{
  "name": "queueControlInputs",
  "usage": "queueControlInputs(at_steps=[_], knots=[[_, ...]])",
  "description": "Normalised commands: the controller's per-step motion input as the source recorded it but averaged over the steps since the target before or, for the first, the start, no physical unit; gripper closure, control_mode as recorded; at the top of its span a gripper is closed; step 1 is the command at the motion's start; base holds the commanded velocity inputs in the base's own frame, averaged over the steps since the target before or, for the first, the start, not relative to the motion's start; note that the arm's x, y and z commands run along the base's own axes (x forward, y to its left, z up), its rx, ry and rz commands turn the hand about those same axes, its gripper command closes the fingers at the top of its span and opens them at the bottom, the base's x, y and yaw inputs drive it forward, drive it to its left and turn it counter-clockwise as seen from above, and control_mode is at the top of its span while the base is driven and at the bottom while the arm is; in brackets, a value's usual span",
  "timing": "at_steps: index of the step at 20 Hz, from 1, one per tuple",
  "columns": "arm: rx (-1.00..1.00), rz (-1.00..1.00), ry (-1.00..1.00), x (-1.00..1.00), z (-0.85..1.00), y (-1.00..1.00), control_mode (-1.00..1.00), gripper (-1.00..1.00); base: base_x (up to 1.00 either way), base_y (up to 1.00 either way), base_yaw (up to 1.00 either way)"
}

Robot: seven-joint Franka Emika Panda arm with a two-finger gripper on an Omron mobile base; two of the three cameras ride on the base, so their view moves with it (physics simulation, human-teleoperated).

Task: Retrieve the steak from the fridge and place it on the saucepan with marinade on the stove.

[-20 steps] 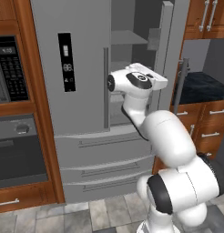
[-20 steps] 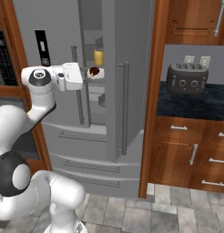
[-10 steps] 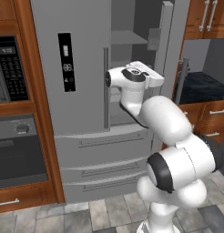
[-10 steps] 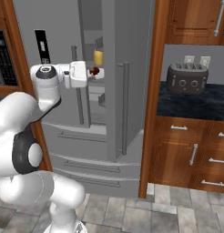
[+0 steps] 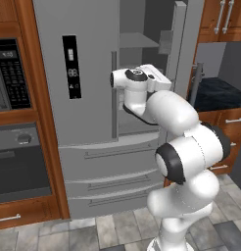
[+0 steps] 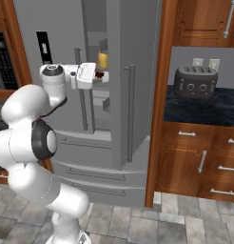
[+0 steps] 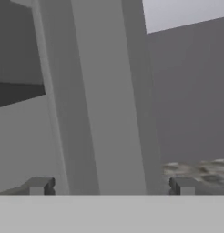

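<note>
The fridge (image 5: 88,59) is tall and grey, its left door closed and its right door (image 6: 133,81) swung open. On a shelf inside lies the steak (image 6: 100,75), a small dark brown lump, below a yellow-orange bottle (image 6: 103,60). My gripper (image 6: 95,76) is at shelf height just left of the steak, at the mouth of the opening; from the left base view the hand (image 5: 154,81) is in front of the open compartment. In the hand view my gripper (image 7: 110,186) is open, its fingertips (image 7: 38,185) wide apart, facing a grey upright fridge panel (image 7: 100,100). The saucepan and stove are out of view.
A black-fronted wall oven (image 5: 14,122) sits left of the fridge. To the right, wooden cabinets (image 6: 204,162) carry a dark counter (image 6: 204,107) with a toaster (image 6: 196,82). The long bar handle (image 6: 130,114) of the open door sticks out to the right. Tiled floor (image 6: 152,224) lies below.
The hand has shifted a little further toward the open fridge shelf and the steak, and the arm's elbow has folded in closer. The jaws have stayed open.
</note>
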Motion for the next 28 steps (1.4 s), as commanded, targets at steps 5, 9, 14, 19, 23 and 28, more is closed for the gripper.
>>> queueControlInputs(at_steps=[5, 9, 14, 19, 23, 28], knots=[[0.0, 0.0, 0.0, 0.05, -0.15, -0.49, -1.0, -1.0, 0.0, 0.0, 0.0], [0.0, 0.0, 0.0, 0.0, -0.18, -0.55, -1.0, -1.0, 0.0, 0.0, 0.0], [0.0, 0.0, 0.0, 0.0, -0.07, -0.76, -1.0, -1.0, 0.0, 0.0, 0.0], [0.0, 0.0, 0.0, 0.0, -0.04, -0.79, -1.0, -1.0, 0.0, 0.0, 0.0], [0.0, 0.0, 0.0, 0.0, -0.02, -0.84, -1.0, -1.0, 0.0, 0.0, 0.0], [0.0, 0.02, 0.0, 0.0, 0.0, -0.82, -1.0, -1.0, 0.0, 0.0, 0.0]])
